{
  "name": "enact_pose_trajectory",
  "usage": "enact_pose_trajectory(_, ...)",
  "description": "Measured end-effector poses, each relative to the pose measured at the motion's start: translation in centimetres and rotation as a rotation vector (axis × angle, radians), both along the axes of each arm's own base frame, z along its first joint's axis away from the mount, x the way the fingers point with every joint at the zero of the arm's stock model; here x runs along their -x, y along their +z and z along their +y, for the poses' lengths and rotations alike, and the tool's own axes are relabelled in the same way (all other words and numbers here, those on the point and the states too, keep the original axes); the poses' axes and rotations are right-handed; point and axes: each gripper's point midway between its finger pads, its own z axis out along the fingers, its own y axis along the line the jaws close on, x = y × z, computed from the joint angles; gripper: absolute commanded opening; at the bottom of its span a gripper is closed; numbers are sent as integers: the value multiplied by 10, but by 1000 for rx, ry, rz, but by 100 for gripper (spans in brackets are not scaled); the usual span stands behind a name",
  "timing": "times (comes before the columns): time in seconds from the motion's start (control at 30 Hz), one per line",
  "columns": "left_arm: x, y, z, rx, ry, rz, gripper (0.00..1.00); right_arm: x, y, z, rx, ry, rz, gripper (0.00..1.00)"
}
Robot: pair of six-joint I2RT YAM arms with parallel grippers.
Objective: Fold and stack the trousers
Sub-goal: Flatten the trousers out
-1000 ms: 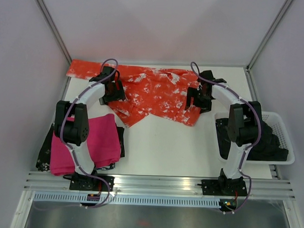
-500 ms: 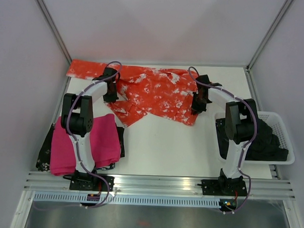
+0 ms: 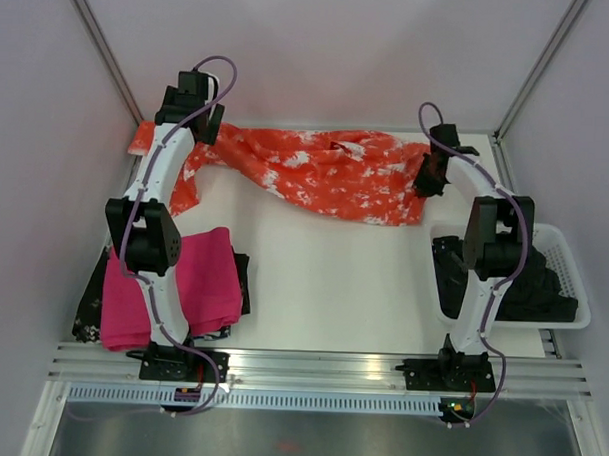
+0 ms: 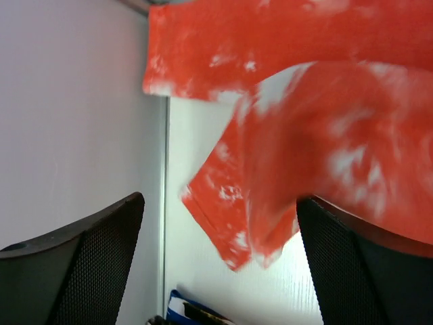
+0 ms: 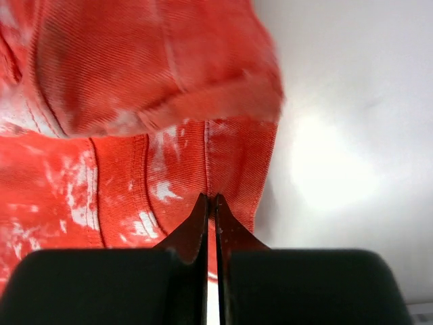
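The orange-red trousers (image 3: 326, 174) with white blotches lie stretched along the far edge of the table. One leg end hangs down at the far left (image 3: 181, 189). My left gripper (image 3: 193, 124) is raised at the far left corner. In the left wrist view it (image 4: 220, 200) stands open above the blurred, drooping leg (image 4: 325, 135), with nothing pinched between the fingers. My right gripper (image 3: 426, 180) is at the right end of the trousers. In the right wrist view it (image 5: 211, 198) is shut on a seam of the fabric (image 5: 135, 81).
A folded magenta-pink cloth (image 3: 172, 283) lies at the near left on a dark patterned garment (image 3: 86, 310). A white basket (image 3: 572, 297) at the right holds a black garment (image 3: 528, 281). Walls close in on the left, back and right.
Both arms swung toward the back and outward, pulling the trousers out long along the far edge. The right gripper shut on the fabric. The left gripper shut, rose, then opened, and the leg is dropping.
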Motion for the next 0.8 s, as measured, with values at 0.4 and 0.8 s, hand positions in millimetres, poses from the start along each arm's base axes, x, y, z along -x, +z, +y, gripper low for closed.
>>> enact_pose_trajectory(0.4, 42, -27, 15, 419, 235, 24, 99, -14, 23, -46, 94, -23, -46, 0)
enact_pose_trajectory(0.8, 85, -178, 65, 739, 793, 194, 90, -11, 23, -48, 124, -1, -31, 0)
